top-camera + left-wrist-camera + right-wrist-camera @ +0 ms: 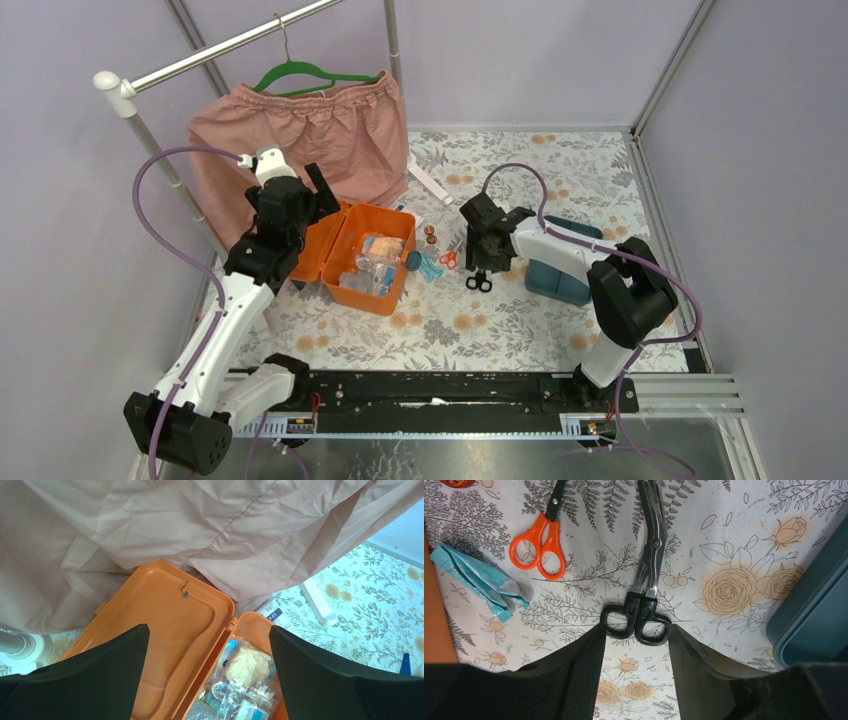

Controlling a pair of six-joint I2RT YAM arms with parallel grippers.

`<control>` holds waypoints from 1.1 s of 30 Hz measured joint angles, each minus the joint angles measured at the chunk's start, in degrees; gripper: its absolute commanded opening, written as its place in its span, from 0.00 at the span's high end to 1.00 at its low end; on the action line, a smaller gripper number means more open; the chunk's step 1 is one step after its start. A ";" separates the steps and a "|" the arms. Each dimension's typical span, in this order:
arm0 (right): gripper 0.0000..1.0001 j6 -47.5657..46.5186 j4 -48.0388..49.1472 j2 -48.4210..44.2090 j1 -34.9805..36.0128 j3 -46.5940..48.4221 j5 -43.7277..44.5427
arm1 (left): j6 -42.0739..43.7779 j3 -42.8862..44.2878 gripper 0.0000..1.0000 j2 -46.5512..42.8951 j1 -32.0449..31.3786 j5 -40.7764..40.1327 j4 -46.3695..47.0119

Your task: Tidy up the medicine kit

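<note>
The medicine kit's orange box (392, 222) lies open left of centre, its lid (165, 625) folded back, with bagged supplies (250, 667) inside. The kit's dark teal insert tray (560, 275) sits apart on the right. My left gripper (207, 628) hangs wide open above the box's hinge and holds nothing. My right gripper (636, 630) is open low over the table. Its fingertips flank the handle loops of black scissors (651, 545) that lie flat on the cloth.
Orange-handled scissors (544, 545) and a teal packet (479, 580) lie between the box and the black scissors. A pink garment (300, 140) hangs from a rack (230, 45) behind the box and its lid. A white strip (430, 183) lies further back.
</note>
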 measured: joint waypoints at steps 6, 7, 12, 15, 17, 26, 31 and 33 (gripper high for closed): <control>0.38 0.37 0.50 1.55 0.00 -0.26 -0.02 | 0.00 0.00 0.01 0.00 -0.24 0.00 -0.02; 0.38 0.46 0.59 1.99 0.00 -0.24 0.02 | 0.00 0.00 0.01 0.00 -0.28 0.00 -0.02; 0.37 0.37 0.55 5.38 0.00 0.22 1.31 | 0.00 0.00 0.01 0.00 -0.37 0.00 -0.02; 0.37 0.22 1.38 6.91 0.00 1.29 1.53 | 0.00 0.00 0.01 0.00 -0.37 0.00 -0.02; 0.37 0.17 1.64 7.58 0.02 1.38 1.53 | 0.00 0.00 0.01 0.00 -0.37 0.00 -0.02; 0.50 -0.50 1.62 7.96 0.04 1.53 1.77 | 0.00 0.00 0.01 0.00 -0.37 0.00 -0.02; 0.47 -0.90 1.75 4.98 0.04 -2.14 1.95 | 0.00 -0.02 0.01 0.00 -0.37 0.00 -0.02; 0.47 -0.92 1.27 3.82 0.04 -3.48 1.92 | 0.00 0.00 0.01 0.00 -0.37 0.00 -0.02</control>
